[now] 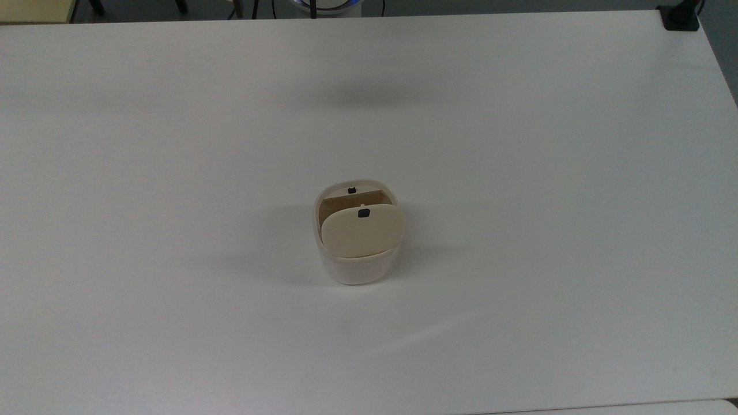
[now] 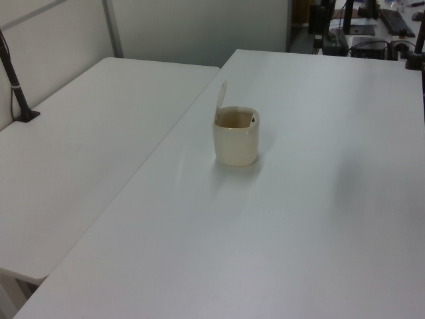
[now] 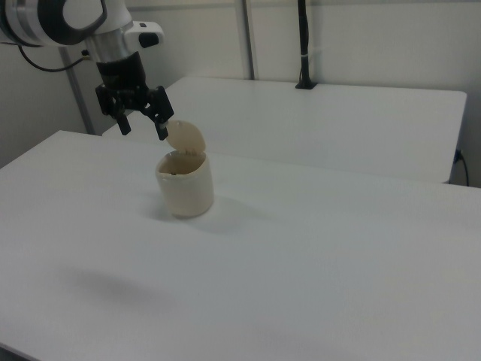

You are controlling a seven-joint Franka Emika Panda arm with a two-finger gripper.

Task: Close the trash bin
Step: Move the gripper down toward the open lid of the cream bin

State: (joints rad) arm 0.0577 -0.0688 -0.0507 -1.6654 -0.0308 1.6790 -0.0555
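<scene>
The trash bin (image 1: 358,259) is a small cream-white tub standing near the middle of the white table (image 1: 173,144). Its flat beige lid (image 1: 361,231) stands raised on its hinge, and the inside shows below it. A small black latch mark sits near the lid's free edge. The left view has the trash bin (image 2: 236,141) with its lid (image 2: 222,98) upright, edge-on. In the right view the trash bin (image 3: 185,186) has its lid (image 3: 185,137) tilted up. My gripper (image 3: 142,129) hangs open above and to the right view's left of the bin, apart from the lid.
A second white table (image 2: 86,146) adjoins on the left view's left. A black pole and clamp (image 3: 304,45) stands on that far table. A black clamp (image 1: 680,17) sits at the table's far right corner in the top view.
</scene>
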